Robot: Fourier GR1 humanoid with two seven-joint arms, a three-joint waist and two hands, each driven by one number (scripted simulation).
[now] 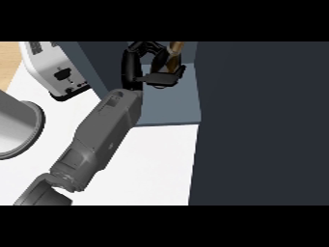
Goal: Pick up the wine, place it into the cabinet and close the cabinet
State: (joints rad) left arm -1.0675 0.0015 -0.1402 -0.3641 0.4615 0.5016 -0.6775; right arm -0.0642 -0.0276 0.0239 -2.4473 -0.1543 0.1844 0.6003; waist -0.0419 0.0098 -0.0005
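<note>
Left hand (147, 60) curled round the mostly hidden wine (174, 52) inside the cabinet (168, 103); right hand unseen.

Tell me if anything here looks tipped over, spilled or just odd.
Nothing spilled or damaged. The wine bottle leans in the left hand, whose fingers curl round it over the open cabinet. The toaster sits upright.

wine (174, 50): mostly hidden by hand (142, 62) | toaster (56, 67): top cut off | pot (6, 120), perhaps: left cut off
</note>
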